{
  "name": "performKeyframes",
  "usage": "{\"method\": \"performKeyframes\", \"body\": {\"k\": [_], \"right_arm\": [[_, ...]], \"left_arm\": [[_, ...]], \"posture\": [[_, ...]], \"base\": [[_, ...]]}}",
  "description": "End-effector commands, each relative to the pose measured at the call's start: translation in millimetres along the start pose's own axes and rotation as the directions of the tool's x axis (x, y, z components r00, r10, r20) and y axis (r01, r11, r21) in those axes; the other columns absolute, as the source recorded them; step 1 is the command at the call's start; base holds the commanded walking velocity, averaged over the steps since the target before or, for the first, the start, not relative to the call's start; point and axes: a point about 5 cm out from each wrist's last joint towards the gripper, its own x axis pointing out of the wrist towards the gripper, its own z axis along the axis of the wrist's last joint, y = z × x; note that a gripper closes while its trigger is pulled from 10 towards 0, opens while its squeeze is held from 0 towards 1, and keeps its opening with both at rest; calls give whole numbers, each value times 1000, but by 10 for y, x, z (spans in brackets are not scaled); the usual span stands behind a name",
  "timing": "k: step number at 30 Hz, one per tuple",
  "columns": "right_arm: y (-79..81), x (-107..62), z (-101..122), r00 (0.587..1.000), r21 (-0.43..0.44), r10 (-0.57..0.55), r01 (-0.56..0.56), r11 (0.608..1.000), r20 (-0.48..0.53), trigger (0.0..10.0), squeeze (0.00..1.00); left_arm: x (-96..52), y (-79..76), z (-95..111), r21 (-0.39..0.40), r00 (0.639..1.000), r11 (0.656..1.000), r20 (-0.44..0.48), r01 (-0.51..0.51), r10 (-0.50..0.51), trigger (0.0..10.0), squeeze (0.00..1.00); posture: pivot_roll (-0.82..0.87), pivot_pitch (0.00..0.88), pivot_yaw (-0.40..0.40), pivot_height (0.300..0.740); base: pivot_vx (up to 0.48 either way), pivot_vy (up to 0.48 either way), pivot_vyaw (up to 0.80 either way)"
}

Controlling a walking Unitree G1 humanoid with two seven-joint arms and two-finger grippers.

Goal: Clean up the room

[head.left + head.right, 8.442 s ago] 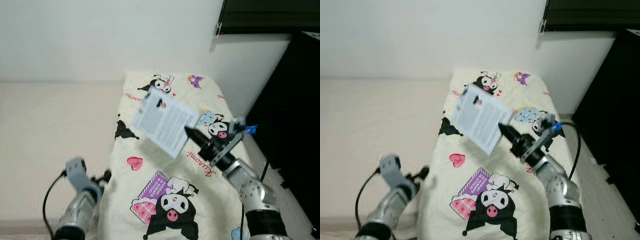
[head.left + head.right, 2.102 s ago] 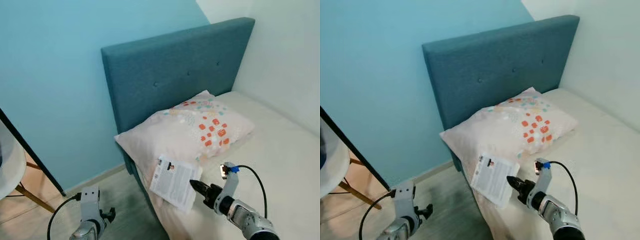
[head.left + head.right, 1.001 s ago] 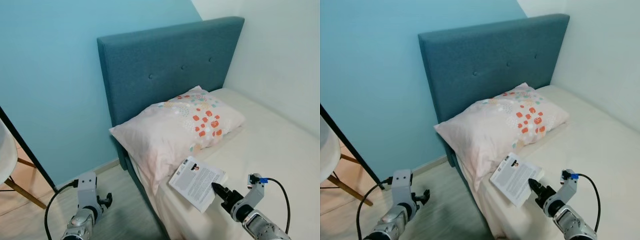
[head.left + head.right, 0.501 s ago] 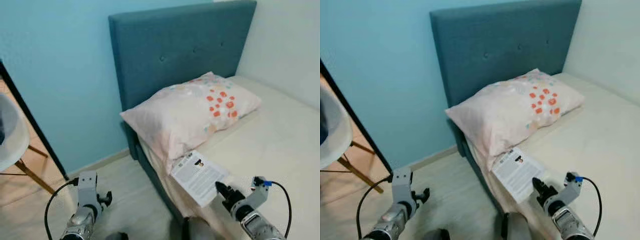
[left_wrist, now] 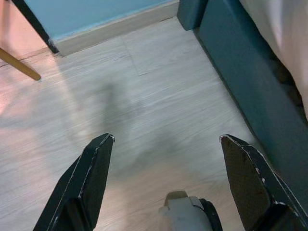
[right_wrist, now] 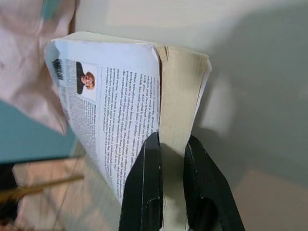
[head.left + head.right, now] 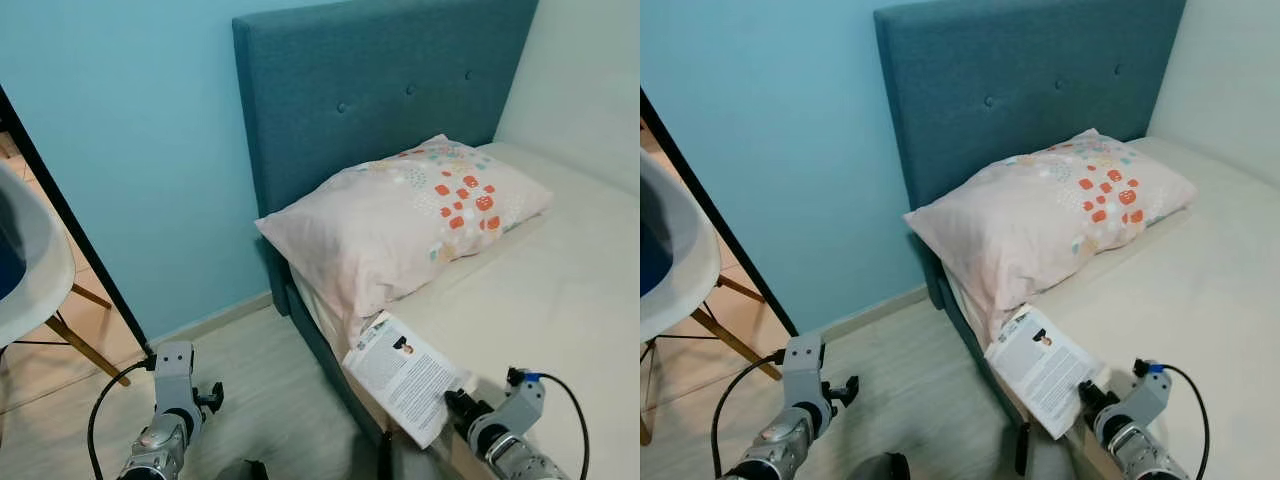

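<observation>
A paperback book (image 7: 408, 376) with a white printed back cover hangs over the near edge of the bed (image 7: 560, 300), just below the pillow. My right gripper (image 7: 456, 402) is shut on its lower corner; the right wrist view shows the two black fingers (image 6: 144, 183) clamping the book (image 6: 120, 106) and its cream page block. My left gripper (image 5: 166, 163) hangs low over the wooden floor (image 5: 125, 96) beside the bed, fingers spread wide with nothing between them.
A pink pillow (image 7: 410, 225) with orange squares lies against the teal headboard (image 7: 380, 90). The teal bed frame (image 5: 240, 101) runs along the floor. A white chair (image 7: 25, 280) with wooden legs stands at the left by a black post.
The view has swung a little to the left. The book, still in my right gripper, sits lower and nearer the bed's edge. The left arm stays low.
</observation>
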Motion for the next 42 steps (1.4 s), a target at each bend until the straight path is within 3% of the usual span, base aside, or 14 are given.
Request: {"method": "performKeyframes", "body": {"k": [1,6,20,33,42], "right_arm": [[-115,-38,101,995,10,-79,79,997,56,10000,0],[-101,-31,204,991,19,-82,80,997,101,10000,0],[-113,-26,199,989,-27,-111,114,993,96,10000,0],[-165,-69,465,977,-23,-124,130,991,172,10000,0],[-154,-66,470,979,-43,-111,120,992,171,10000,0]], "left_arm": [[-20,74,-24,19,1000,1000,-9,-10,11,10000,0],[-22,69,-30,27,1000,1000,-10,-4,4,10000,0],[-27,67,-47,33,1000,999,-16,2,-2,10000,0],[-39,70,-77,31,1000,1000,-22,1,0,10000,0],[-43,76,-84,29,1000,1000,-23,-2,3,10000,0]], "posture": [[-42,51,13,585],[-40,51,16,585],[-34,58,19,585],[-33,63,19,585],[-33,63,20,585]], "base": [[0,0,0],[0,0,0],[0,0,0],[0,0,0],[0,0,0]]}}
